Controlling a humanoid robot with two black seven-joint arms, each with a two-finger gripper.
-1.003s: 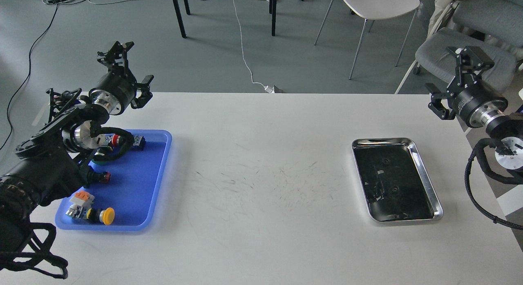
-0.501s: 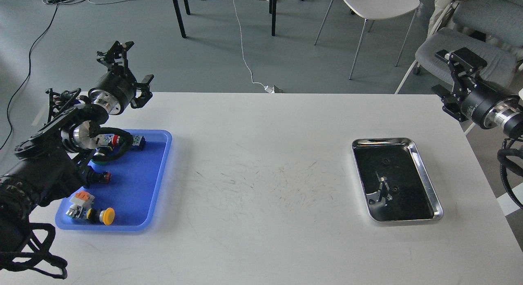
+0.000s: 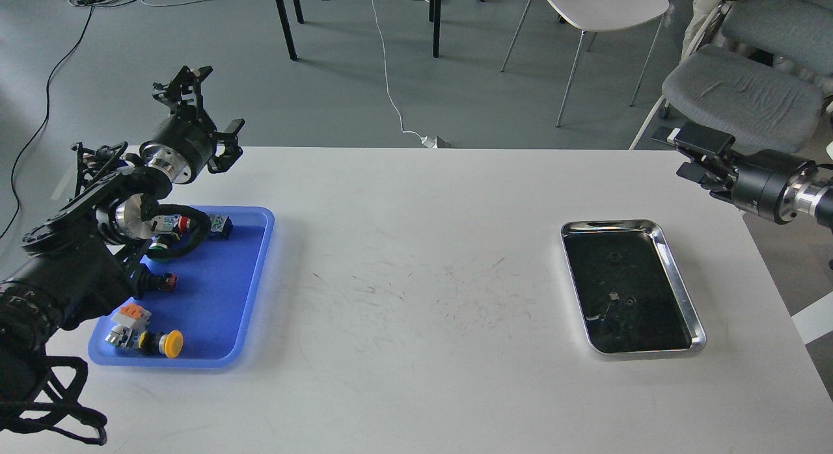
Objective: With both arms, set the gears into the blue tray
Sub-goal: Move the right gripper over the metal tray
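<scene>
Head view of a white table. The blue tray lay at the left side of the table and held several coloured-cap push-button switches, among them a yellow-capped one near its front edge and a red-capped one near its back edge. The steel tray lay well apart from it at the right side; on its dark floor two gears appeared as small dark discs, one toward the far end and one near the middle, with a faint reflection beside the nearer one.

The left gripper was raised above the table's far left edge, beyond the blue tray, its fingers spread wide apart and holding nothing; its pose matched that of the two earlier frames. The right gripper had changed: one second before, it pointed upward beside the table's right edge, whereas now the right arm lay lower and nearly level, with the gripper directed leftward over the far right corner of the table, beyond the steel tray. It was seen almost edge-on as a flat dark block, so whether its fingers were parted or closed could not be told; nothing was visibly held. The arm's reflection in the steel tray had shrunk accordingly.
</scene>
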